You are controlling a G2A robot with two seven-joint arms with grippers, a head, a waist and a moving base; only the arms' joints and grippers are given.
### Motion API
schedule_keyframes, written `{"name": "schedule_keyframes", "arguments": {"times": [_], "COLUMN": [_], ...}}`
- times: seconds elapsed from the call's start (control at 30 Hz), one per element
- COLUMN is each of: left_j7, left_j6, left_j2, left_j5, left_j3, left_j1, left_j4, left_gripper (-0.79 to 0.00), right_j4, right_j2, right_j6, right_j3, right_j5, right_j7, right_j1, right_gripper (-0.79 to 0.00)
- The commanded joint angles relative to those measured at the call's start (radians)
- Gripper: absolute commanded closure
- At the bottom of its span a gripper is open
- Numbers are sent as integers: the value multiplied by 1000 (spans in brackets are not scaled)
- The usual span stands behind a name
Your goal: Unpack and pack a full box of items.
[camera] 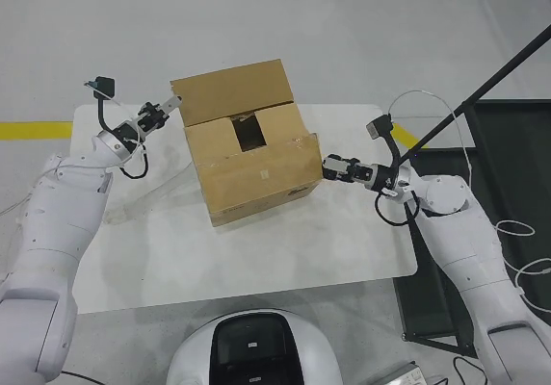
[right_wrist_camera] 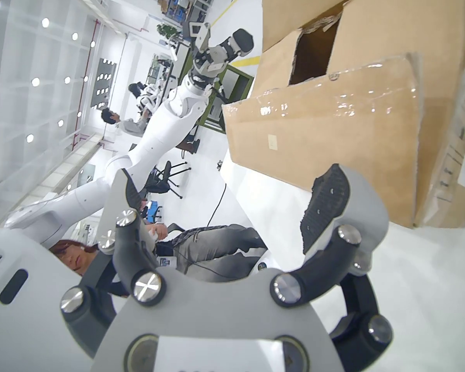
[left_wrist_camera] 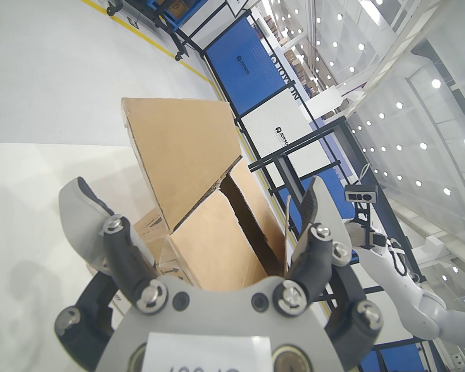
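A brown cardboard box (camera: 256,188) sits upright on the white bench (camera: 256,255), toward the bench's 12 o'clock half and turned a little, so its long walls face about 5 and 11 o'clock. Its top is partly open. The far flap (camera: 229,89) on the 11 o'clock side is thrown back, plain side up. Two inner flaps (camera: 283,123) are folded in across the top and leave a dark square gap (camera: 249,132) between them; what is inside cannot be told. On the 5 o'clock side the near flap (right_wrist_camera: 321,117) is raised, with glossy clear tape along its edge. Small print marks the outer walls.
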Motion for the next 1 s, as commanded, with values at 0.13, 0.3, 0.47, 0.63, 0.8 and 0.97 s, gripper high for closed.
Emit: {"name": "schedule_keyframes", "arguments": {"times": [0.13, 0.3, 0.47, 0.63, 0.8, 0.97], "left_j7": [-9, -20, -51, -131, -211, -290], "left_j6": [19, 41, 59, 45, 29, 21], "left_j2": [5, 16, 34, 63, 89, 102], "left_j5": [-2, 5, 20, 34, 20, -9], "left_j3": [-8, -27, -56, -104, -152, -170], "left_j1": [26, 44, 69, 82, 106, 124], "left_j4": [-48, -93, -145, -174, -209, -235], "left_gripper": [-785, -785, -785, -785, -785, -785], "right_j4": [11, 11, -30, 35, 206, 314], "right_j2": [1, 1, 5, -2, -20, -52], "right_j6": [-12, -12, -79, -271, -449, -450], "right_j3": [-2, -2, 17, -4, -80, -156], "right_j5": [38, 38, -72, -137, -279, -382], "right_j7": [56, 56, -26, -95, -273, -351], "right_j1": [5, 5, -6, 33, 124, 211], "right_gripper": [-785, -785, -785, -785, -785, -785]}}
